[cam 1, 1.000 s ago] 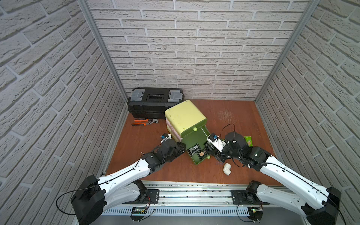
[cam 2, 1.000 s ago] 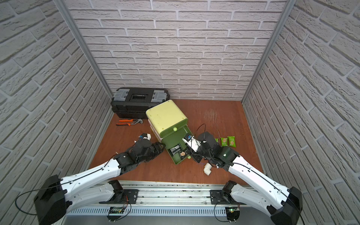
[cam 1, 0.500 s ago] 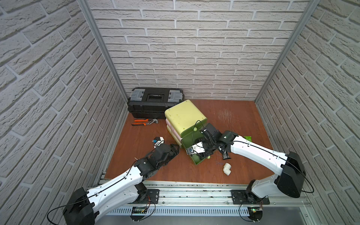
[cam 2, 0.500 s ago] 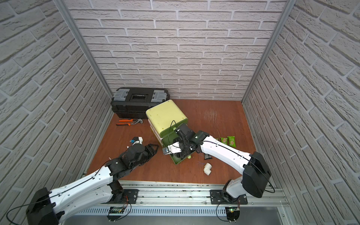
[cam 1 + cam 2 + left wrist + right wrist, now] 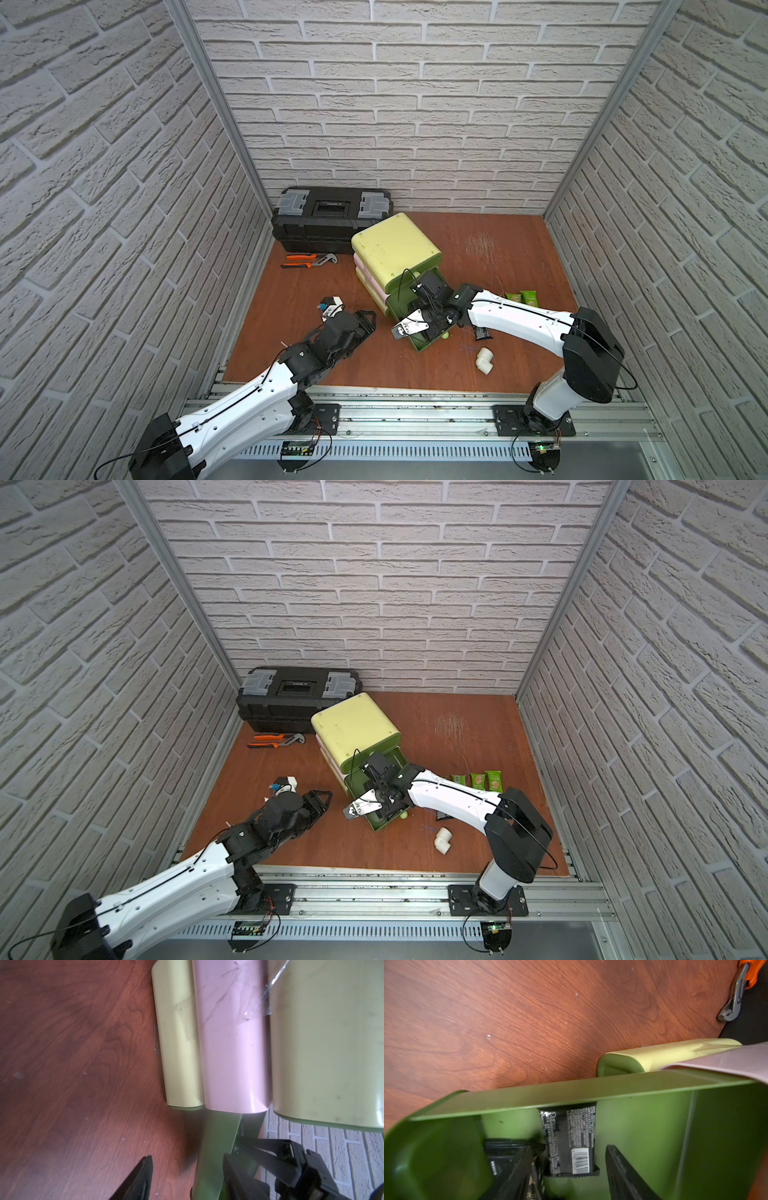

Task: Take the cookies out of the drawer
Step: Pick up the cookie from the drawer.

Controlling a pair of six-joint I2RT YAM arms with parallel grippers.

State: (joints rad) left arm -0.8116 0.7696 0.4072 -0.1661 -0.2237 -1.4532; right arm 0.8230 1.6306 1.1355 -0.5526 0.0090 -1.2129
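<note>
Cookies, wrapped packets. One black packet [image 5: 568, 1126], barcode side up, lies on the floor of the open green drawer [image 5: 571, 1093], at lower centre of the right wrist view. It sits directly between the two fingers of the right gripper [image 5: 569, 1148], whose jaws are spread wide, one finger on either side of the packet and not closed on it. A second black packet [image 5: 500, 1153] lies just beside the first, toward the lower left of that frame, partly under one finger [image 5: 521, 1167]. Three green packets [image 5: 478, 780] lie in a row on the table [image 5: 436, 737], right of centre in a top view, just above the right arm and well apart from the drawer. The drawer is pulled out of the yellow-topped cabinet [image 5: 395, 245], at the centre of both top views. Left gripper [image 5: 368, 324]: jaws apart, empty, left of the drawer and not touching it. A white pipe elbow [image 5: 484, 359] lies on the table, lower right of the drawer front.
</note>
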